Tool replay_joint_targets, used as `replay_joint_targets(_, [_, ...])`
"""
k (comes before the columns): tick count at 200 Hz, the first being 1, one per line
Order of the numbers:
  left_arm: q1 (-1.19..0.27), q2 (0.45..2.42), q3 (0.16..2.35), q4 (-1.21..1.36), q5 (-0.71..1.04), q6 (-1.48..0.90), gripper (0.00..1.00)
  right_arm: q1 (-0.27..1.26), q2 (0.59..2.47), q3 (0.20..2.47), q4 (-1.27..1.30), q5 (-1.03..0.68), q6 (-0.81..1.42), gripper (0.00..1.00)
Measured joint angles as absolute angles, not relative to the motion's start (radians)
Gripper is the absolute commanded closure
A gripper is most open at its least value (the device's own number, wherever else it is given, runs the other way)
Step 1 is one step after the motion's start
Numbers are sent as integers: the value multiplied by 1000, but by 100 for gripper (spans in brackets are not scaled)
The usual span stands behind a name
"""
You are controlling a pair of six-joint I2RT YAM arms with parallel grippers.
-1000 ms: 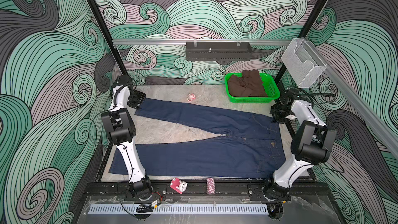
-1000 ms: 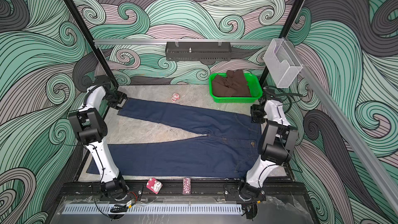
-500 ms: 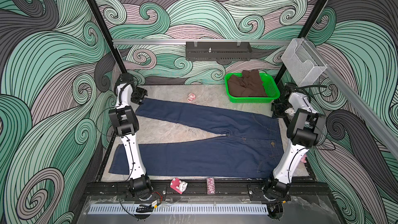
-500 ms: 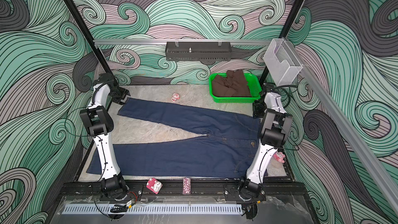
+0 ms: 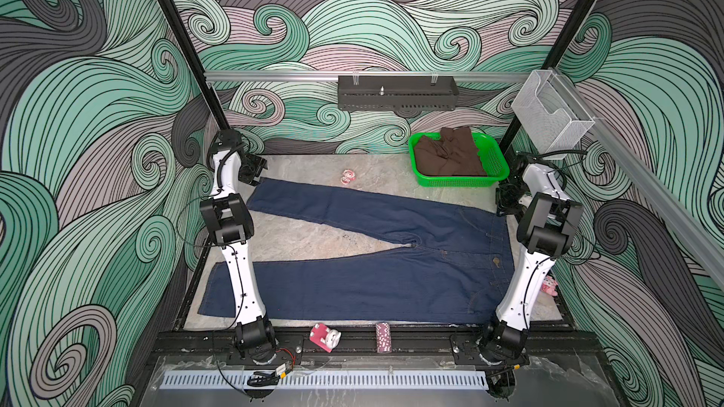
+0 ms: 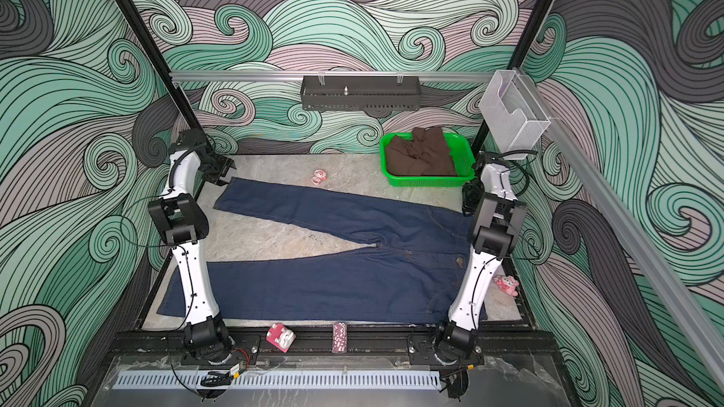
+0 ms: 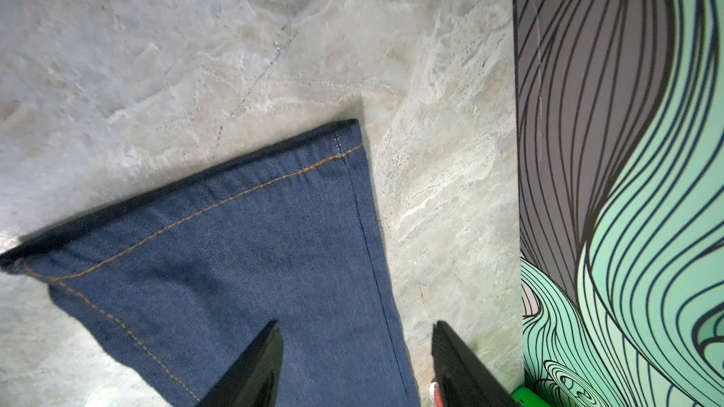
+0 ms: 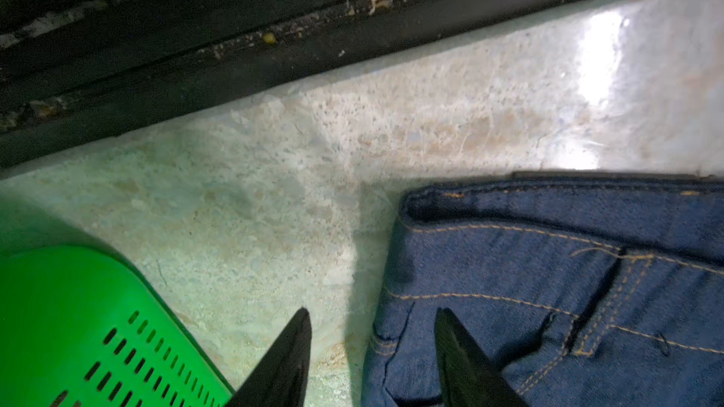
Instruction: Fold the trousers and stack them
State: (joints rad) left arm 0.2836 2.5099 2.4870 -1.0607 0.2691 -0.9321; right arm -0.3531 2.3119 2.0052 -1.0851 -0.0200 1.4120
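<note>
Found left claw (image 7: 356, 324) parted wide, gripping nothing: one finger (image 7: 254, 366) over denim, its mate over bare counter (image 7: 442, 197), astride a leg's side seam just behind the hem. Placed it in both top views at the counter's far-left corner. Found right claw (image 8: 372, 311) parted too, empty, astride the waistband's far corner, green basket (image 8: 78, 326) just beside. Logged trousers (image 5: 372, 268) flat, unfolded: waistband along the right edge, legs splayed toward the left edge, nearer leg along the front edge. Saw basket in far-right corner, brown garment (image 5: 450, 150) heaped inside. Noted small pink toy (image 5: 348, 176) near far edge.
</note>
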Motion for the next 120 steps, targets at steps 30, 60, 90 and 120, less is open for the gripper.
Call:
replay_joint_targets(30, [284,2510,2487,-1062,266,-933,36,-354,2350,2044,-1118,-2,1423,51])
replay_joint_targets(60, [284,2510,2487,-1062,262,-932,36,-363,2363,2049,-1141,10,1428,52])
replay_joint_targets(90, [285,2510,2487,-1062,258,-932,36,-374,2383,2052,-1155,25,1441,52])
replay_joint_targets(120, [285,2510,2487,-1063,254,-932,36,-377,2434,2108,-1184,24,1441,57])
